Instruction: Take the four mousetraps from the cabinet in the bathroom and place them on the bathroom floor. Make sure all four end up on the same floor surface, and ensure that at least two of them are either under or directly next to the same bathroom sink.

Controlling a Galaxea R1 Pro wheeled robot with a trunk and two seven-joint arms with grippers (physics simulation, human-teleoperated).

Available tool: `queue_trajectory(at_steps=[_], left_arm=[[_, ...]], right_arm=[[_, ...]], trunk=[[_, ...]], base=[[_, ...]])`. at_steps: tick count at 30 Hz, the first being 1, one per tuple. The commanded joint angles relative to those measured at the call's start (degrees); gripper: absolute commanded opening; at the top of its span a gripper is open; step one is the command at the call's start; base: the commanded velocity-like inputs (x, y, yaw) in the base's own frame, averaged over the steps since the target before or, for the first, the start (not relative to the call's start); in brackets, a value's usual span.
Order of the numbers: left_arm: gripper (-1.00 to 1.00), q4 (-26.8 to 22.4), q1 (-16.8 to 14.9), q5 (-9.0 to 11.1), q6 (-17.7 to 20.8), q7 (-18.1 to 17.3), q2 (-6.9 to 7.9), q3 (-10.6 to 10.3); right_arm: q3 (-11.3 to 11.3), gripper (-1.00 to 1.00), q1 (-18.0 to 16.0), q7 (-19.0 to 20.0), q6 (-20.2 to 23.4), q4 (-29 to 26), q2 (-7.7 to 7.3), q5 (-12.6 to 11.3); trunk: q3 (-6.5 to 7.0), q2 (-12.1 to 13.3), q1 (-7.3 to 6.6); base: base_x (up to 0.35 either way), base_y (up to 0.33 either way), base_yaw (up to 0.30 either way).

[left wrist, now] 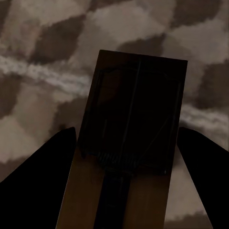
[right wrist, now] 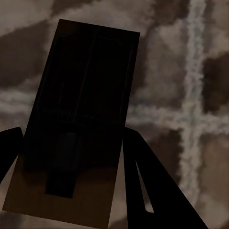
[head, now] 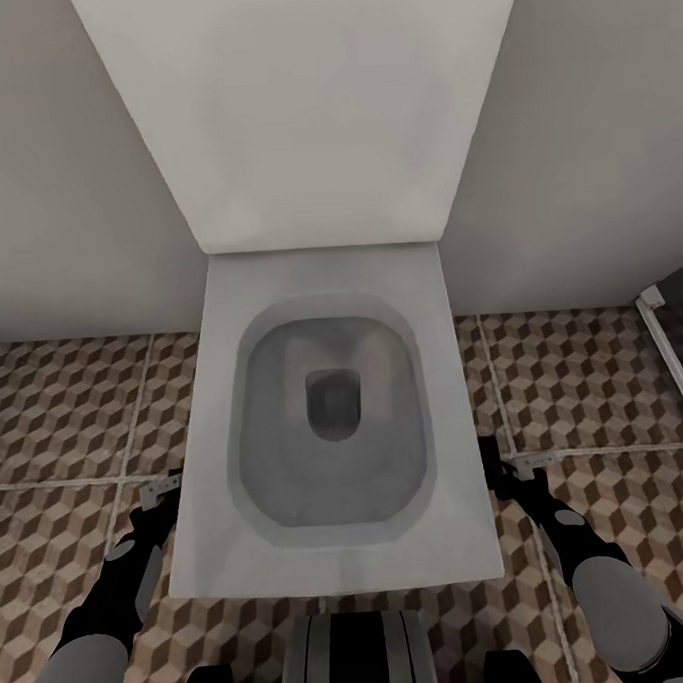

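Each of my wrist views has a brown wooden mousetrap with dark metal parts held between the dark fingers. In the left wrist view one mousetrap (left wrist: 131, 124) sits in my left gripper (left wrist: 126, 132), which is shut on it. In the right wrist view, my right gripper (right wrist: 71, 131) is shut on another mousetrap (right wrist: 83, 105). Both hang just above the cube-patterned bathroom floor (head: 65, 416). From the head, the left gripper (head: 159, 488) is low beside the toilet's left side and the right gripper (head: 516, 464) beside its right. The cabinet and the bathroom sink are out of view.
A white toilet (head: 323, 282) with its lid raised stands straight ahead against a pale wall (head: 62, 176), between my two arms. A white frame edge (head: 667, 349) borders a darker floor at the far right. Tiled floor lies on both sides.
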Motion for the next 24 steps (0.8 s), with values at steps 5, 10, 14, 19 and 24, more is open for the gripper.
queue_trajectory(at_steps=[5, 10, 14, 19, 24], left_arm=[[-1.0, 0.0, 0.0, 0.0, 0.0, 0.0, 0.0, 0.0], [-1.0, 0.0, 0.0, 0.0, -0.1, 0.0, 0.0, 0.0], [-1.0, 0.0, 0.0, 0.0, -0.1, 0.0, 0.0, 0.0], [-1.0, 0.0, 0.0, 0.0, -0.1, 0.0, 0.0, 0.0], [-1.0, 0.0, 0.0, 0.0, -0.1, 0.0, 0.0, 0.0]], right_arm=[[0.0, -1.0, 0.0, 0.3, 0.1, 0.0, 0.0, -0.2], [-0.1, -1.0, 0.0, 0.8, -0.1, 0.2, -0.03, -0.2], [-0.1, -1.0, 0.0, 1.0, -1.3, 0.3, -0.1, -0.3], [-0.2, -1.0, 0.1, 1.0, -1.9, 0.3, -0.09, -0.3], [-0.2, -1.0, 0.2, 1.0, -2.1, 0.3, -0.09, -0.3]], trunk=[[0.0, 0.0, 0.0], [0.0, 0.0, 0.0], [0.0, 0.0, 0.0], [0.0, 0.0, 0.0], [0.0, 0.0, 0.0]], base=[[0.0, 0.0, 0.0], [0.0, 0.0, 0.0], [0.0, 0.0, 0.0], [0.0, 0.0, 0.0], [0.0, 0.0, 0.0]])
